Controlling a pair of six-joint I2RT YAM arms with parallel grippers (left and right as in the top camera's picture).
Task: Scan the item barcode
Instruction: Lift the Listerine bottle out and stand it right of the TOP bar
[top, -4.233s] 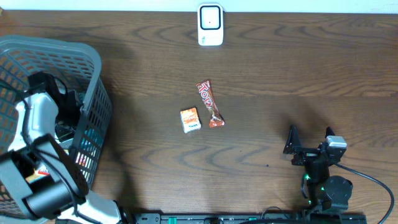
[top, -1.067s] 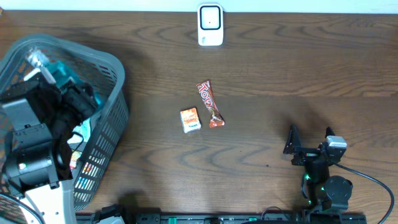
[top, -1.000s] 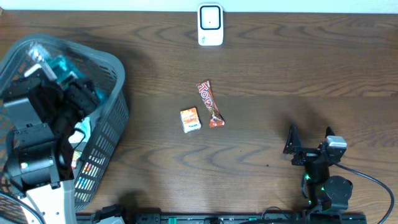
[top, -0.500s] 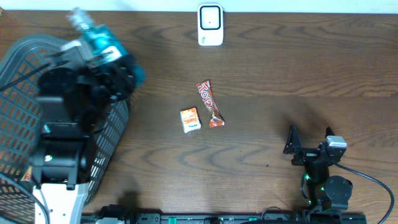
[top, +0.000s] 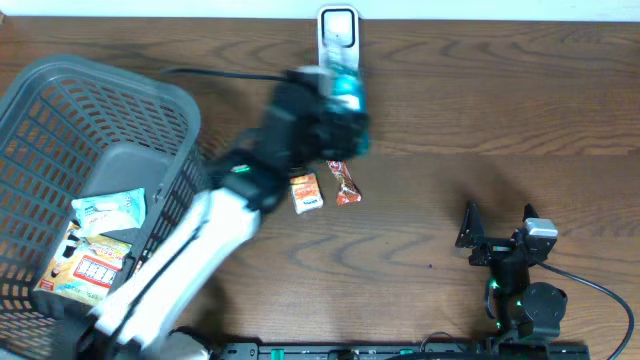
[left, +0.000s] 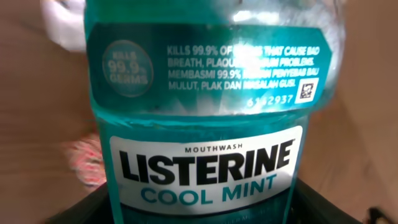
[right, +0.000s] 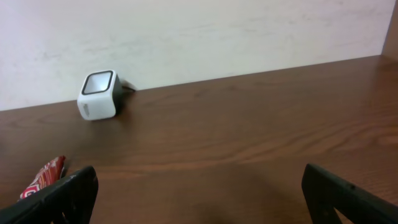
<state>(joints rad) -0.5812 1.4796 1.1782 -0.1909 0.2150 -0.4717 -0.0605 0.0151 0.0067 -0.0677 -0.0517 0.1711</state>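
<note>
Fingers first: your right fingers (top: 497, 235) sit nearest you, at the front of the desk (top: 500, 120), spread wide with nothing between them. Farther in, mid-desk, you have an orange packet (top: 307, 192) and a red candy bar (top: 346, 185) lying just beside each other, with the candy bar partly under the left arm. A grey basket (top: 185, 110) stands off to the left with printed packets (top: 110, 210) lying in it. Your left fingers (top: 342, 118) are clamped on the mouthwash bottle (left: 205, 124). It is teal, with the Listerine Cool Mint label facing the wrist camera. The bottle is held above the desk, just short of the white scanner (top: 338, 40) at the far edge. You can't tell whether they touch.
</note>
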